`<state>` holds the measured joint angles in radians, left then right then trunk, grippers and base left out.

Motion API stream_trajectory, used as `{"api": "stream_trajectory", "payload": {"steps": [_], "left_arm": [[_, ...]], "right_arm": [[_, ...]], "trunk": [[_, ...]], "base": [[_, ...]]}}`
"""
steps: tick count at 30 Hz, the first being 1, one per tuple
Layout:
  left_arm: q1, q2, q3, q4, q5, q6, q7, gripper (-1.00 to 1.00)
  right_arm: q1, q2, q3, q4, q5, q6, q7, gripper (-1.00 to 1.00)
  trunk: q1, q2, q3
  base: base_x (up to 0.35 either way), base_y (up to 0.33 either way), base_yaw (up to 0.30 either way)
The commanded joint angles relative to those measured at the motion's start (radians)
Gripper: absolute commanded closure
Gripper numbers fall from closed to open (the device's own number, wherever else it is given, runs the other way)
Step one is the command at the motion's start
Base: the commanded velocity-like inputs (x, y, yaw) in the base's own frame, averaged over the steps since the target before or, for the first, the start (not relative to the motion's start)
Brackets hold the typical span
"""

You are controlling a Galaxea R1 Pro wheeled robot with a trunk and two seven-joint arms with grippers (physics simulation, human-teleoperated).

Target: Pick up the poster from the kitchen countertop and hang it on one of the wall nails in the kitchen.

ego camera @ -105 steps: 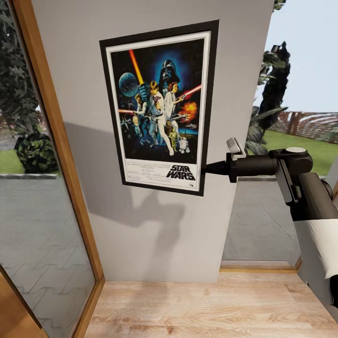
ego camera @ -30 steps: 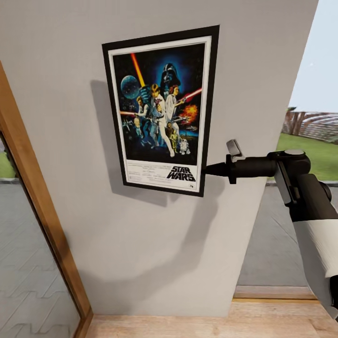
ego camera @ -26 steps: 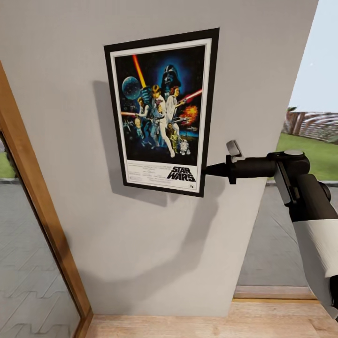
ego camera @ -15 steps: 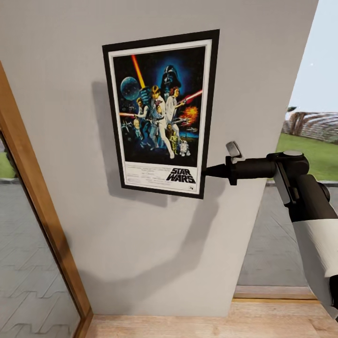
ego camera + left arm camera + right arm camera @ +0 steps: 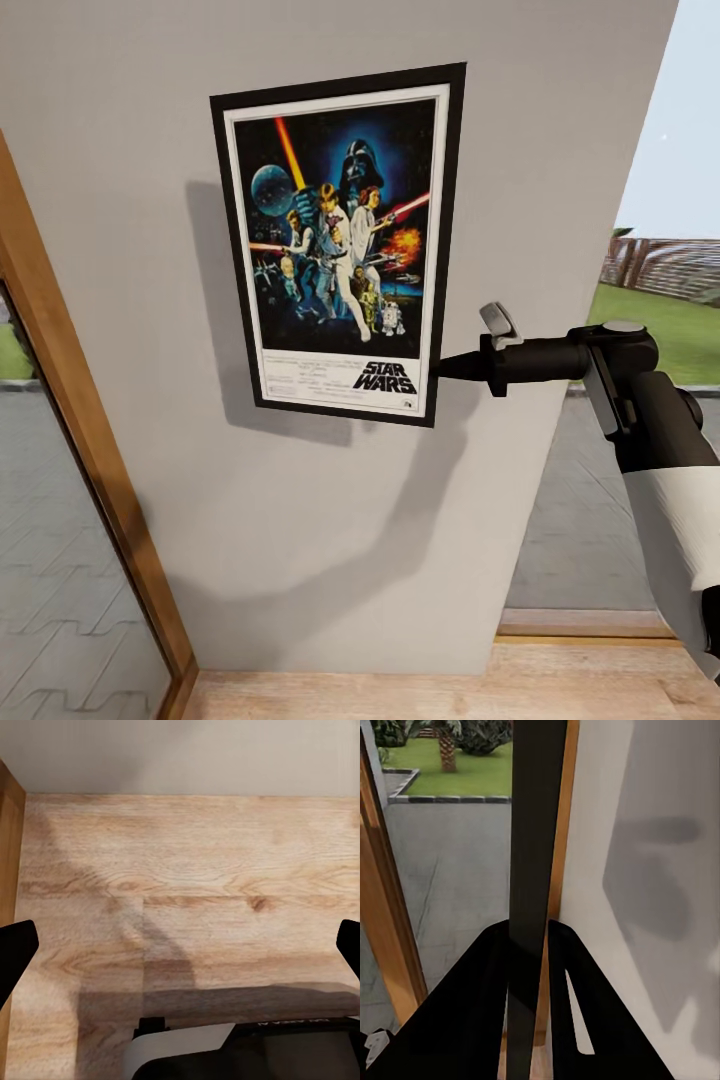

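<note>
The Star Wars poster (image 5: pixel 340 245) stands upright in front of the pale grey wall (image 5: pixel 330 520), casting a shadow to its left. My right gripper (image 5: pixel 440 366) is shut on the poster's lower right edge. In the right wrist view the poster's black edge (image 5: pixel 534 870) runs between the two dark fingers (image 5: pixel 484 1005), with the wall (image 5: pixel 660 870) close beside it. My left gripper (image 5: pixel 180 952) is open, pointing down at the wooden floor (image 5: pixel 187 885). No wall nail can be made out. The kitchen countertop is out of view.
A wooden door frame (image 5: pixel 90 460) with glass stands left of the wall. Right of the wall is a window (image 5: pixel 640 300) onto grass and paving. Wooden floor (image 5: pixel 450 690) lies below.
The poster has shifted a little to the left and down against the wall, still held. Since 3.5 s ago the view has come closer to the wall.
</note>
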<state>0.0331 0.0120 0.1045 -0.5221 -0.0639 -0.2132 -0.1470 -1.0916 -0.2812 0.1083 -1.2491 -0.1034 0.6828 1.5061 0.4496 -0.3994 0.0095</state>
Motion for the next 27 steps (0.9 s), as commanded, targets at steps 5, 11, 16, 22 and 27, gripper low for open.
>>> {"api": "stream_trajectory", "payload": {"steps": [5,11,16,22,27], "left_arm": [[0.000,0.000,0.007,-0.001,-0.007,-0.002,-0.008,-1.00],[0.001,-0.001,0.007,-0.001,-0.007,-0.002,-0.008,-1.00],[0.000,-0.001,0.007,-0.001,-0.007,-0.002,-0.008,-1.00],[0.000,0.000,0.007,-0.001,-0.007,-0.002,-0.008,-1.00],[0.001,0.000,0.007,-0.001,-0.007,-0.002,-0.008,-1.00]], "right_arm": [[0.000,-0.001,0.002,0.000,-0.006,0.014,0.002,1.00],[0.000,-0.001,0.002,0.000,-0.005,0.014,0.002,1.00],[0.000,-0.001,0.002,0.000,-0.006,0.014,0.002,1.00],[0.000,-0.001,0.002,0.000,-0.006,0.013,0.002,1.00],[-0.001,-0.001,0.002,0.000,-0.005,0.014,0.002,1.00]], "trunk": [[0.000,-0.001,0.000],[0.000,-0.001,0.000],[0.000,-0.001,0.000],[0.000,-0.001,0.000],[0.000,-0.001,0.000]], "base": [[0.000,0.000,0.000],[0.000,0.000,0.000],[0.000,0.000,0.000],[0.133,0.049,0.000],[0.279,0.101,0.000]]}}
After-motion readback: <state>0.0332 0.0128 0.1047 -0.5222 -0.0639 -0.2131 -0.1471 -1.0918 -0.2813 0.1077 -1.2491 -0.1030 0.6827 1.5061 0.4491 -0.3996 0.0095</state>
